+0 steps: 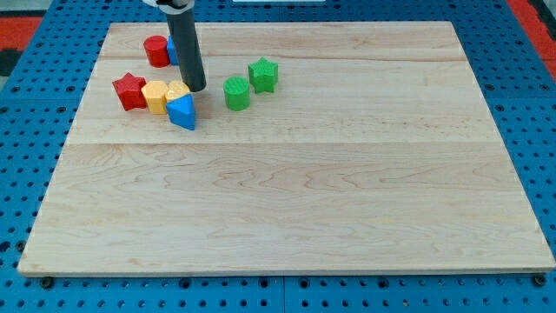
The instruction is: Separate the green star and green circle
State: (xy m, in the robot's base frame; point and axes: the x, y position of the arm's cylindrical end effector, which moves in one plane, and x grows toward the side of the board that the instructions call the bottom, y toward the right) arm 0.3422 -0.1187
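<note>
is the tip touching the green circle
No, my tip sits to the view's left of the green circle, with bare board between them.

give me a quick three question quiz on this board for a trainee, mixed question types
1. True or false: the green star and green circle sit side by side, nearly touching.
2. My tip is nearest which block? A) yellow block B) green star C) red star
3. Fill in: the blue block lies toward the view's ____ from the yellow block.

Key: 1 true; 2 A; 3 bottom.
</note>
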